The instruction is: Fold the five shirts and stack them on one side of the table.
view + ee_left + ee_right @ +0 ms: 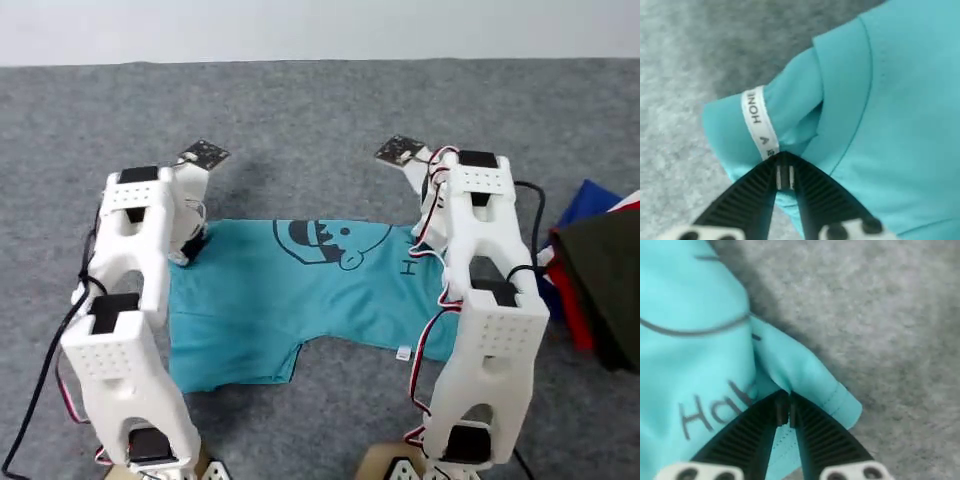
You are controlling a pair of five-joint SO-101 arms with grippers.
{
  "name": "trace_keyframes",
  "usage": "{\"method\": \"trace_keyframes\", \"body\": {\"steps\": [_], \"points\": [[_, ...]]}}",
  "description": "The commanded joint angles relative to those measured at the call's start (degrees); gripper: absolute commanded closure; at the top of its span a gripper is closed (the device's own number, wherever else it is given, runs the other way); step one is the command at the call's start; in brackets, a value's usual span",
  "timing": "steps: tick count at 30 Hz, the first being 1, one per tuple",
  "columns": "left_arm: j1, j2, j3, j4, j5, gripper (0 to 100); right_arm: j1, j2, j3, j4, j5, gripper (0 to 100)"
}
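Teal printed shirt (290, 300) spread flat, both far corners bunched; heap (600, 275) of dark, red, blue shirts off to its right.

What I can't make out from here
From above, my left arm (130, 230) hides the teal shirt's (300, 300) 9 o'clock edge. My right arm (490, 230) covers its 3 o'clock side and part of the lettering (408, 262). The clothes pile (600, 270) at 3 o'clock is cut off by the frame, as are both arm bases at 6.

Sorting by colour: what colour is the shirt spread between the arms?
The shirt is teal with a dark graphic, clearest in the high view.
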Motion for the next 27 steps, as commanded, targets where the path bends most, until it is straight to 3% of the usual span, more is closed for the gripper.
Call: {"method": "trace_keyframes", "body": {"steps": [1, 10, 18, 22, 27], "points": [[-3.69, 0.09, -1.80, 0.70, -2.46, 100, 3.38, 1.36, -5.54, -0.22, -0.44, 98.8], [-4.04, -0.53, -2.59, 3.34, -3.16, 100, 3.21, 1.80, -8.26, -0.04, -3.08, 98.5], [-3.16, -12.13, -4.09, 6.68, -6.15, 100, 0.75, 1.89, -21.89, 14.11, -11.60, 80.8], [-0.62, -18.46, -3.91, 8.26, -6.42, 100, -1.45, 2.33, -28.22, 17.71, -11.87, 81.2], [3.69, -17.67, -3.65, 8.09, -6.33, 100, -3.74, 4.09, -29.36, 13.67, -11.60, 90.4]]}}
